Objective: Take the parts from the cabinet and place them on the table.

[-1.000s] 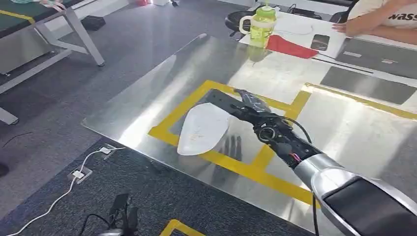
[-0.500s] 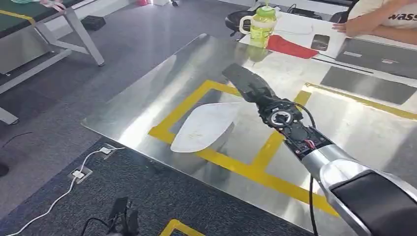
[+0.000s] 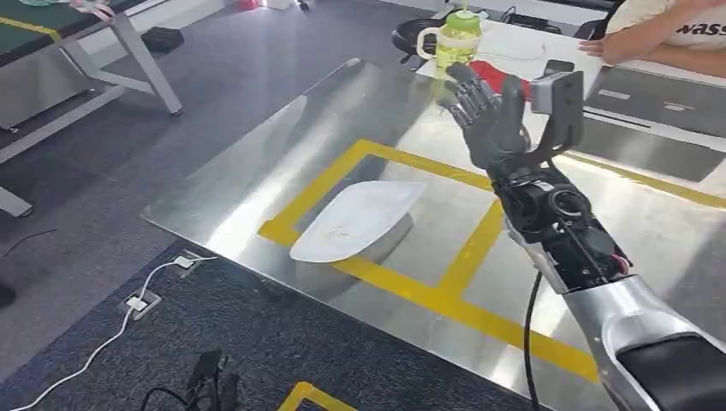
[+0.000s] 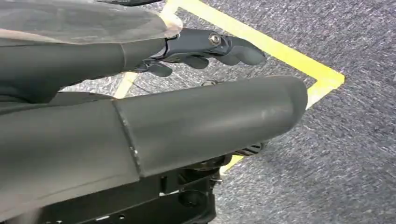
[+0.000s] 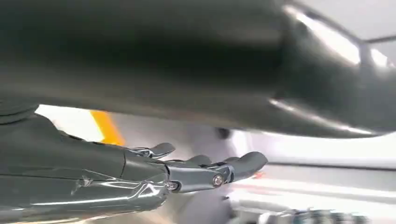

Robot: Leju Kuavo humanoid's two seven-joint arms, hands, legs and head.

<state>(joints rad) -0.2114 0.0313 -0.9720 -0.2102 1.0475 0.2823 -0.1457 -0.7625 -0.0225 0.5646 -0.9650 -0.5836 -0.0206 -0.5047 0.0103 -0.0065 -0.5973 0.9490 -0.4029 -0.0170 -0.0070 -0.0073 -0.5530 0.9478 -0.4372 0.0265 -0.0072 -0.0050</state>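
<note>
I am seeing my right hand (image 3: 490, 120) raised above the table, fingers spread and holding nothing, palm turned toward me. Below it and to its left, well apart, the white part (image 3: 355, 221) is lying flat on the table (image 3: 257, 171), inside the yellow tape frame (image 3: 402, 287), its near end reaching the front strip of tape. I am judging the placing step done for this piece: the hand is free and the part is resting on its own.

The next move, as I am reading it, is calling for a turn back to the cabinet for another part, with the arm folding in clear of the table edge.

The part is looking like a thin, smooth, teardrop-shaped plastic shell, slightly domed; it should slide easily on the polished, mirror-like metal top. My left hand (image 4: 210, 49) is hanging over grey carpet, fingers loosely apart and nothing in them. Beyond the right hand, a green bottle (image 3: 454, 43) is standing near a person's arm (image 3: 659, 47).
</note>
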